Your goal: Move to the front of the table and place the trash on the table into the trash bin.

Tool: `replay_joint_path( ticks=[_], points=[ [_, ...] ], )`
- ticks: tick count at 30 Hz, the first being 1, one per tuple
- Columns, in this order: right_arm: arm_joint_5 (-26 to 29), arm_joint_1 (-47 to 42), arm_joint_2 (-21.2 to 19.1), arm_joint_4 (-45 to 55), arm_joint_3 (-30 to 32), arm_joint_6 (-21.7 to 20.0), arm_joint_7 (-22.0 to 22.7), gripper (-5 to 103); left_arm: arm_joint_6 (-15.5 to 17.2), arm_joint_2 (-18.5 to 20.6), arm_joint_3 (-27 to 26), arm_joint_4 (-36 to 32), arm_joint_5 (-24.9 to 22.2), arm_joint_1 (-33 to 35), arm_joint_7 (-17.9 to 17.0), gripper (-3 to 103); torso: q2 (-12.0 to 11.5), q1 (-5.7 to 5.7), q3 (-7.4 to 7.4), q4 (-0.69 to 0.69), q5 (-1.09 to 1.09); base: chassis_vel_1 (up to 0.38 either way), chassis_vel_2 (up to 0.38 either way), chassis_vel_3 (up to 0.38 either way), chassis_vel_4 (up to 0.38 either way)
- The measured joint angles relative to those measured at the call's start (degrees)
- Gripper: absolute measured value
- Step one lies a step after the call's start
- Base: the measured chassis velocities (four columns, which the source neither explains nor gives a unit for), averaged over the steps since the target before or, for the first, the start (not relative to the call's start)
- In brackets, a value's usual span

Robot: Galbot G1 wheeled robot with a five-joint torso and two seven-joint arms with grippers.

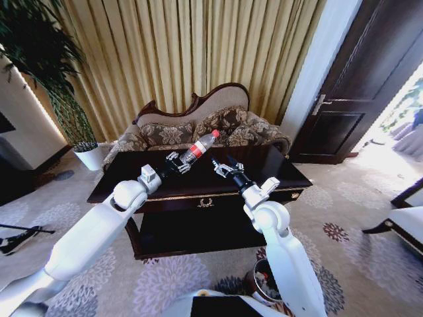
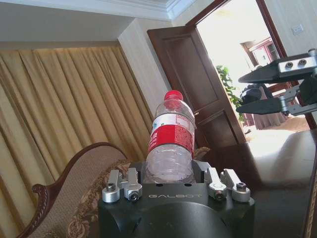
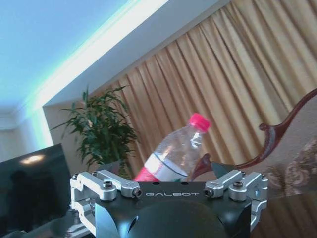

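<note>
A clear plastic bottle (image 1: 198, 146) with a red label and red cap hangs tilted above the dark glossy table (image 1: 284, 177). My left gripper (image 1: 180, 163) is shut on its lower end. From the left wrist the bottle (image 2: 171, 141) rises straight out of the left gripper (image 2: 171, 174). My right gripper (image 1: 219, 166) hovers over the tabletop just right of the bottle, open and holding nothing; it also shows as the right gripper (image 2: 263, 89) with its fingers apart. The right wrist view has the bottle (image 3: 173, 154) close ahead. The trash bin (image 1: 263, 281) stands on the carpet near my base, partly hidden by my right arm.
A patterned sofa (image 1: 198, 129) with a dark carved frame stands right behind the table. A white plant pot (image 1: 90, 156) sits at the far left. A dark door (image 1: 357, 79) stands at the right, and a dark-framed seat (image 1: 404, 226) at the right edge. Open carpet surrounds the table.
</note>
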Motion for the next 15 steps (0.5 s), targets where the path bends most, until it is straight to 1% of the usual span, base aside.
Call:
replay_joint_path(
  ticks=[7,15],
  points=[
    [0.5,2.3,-0.6,-2.6,-2.5,0.6,0.0,100,0.5,1.0,-0.3,-1.4,-0.4,0.6,-0.8,55,0.0,0.0,0.0,0.0,0.01,0.0,0.0,0.0,0.0],
    [0.0,4.8,0.4,-6.5,-5.2,1.2,0.4,100,0.9,1.9,-1.0,-2.6,-1.7,0.8,-1.1,55,0.0,0.0,0.0,0.0,0.0,0.0,0.0,0.0,0.0]
  ],
)
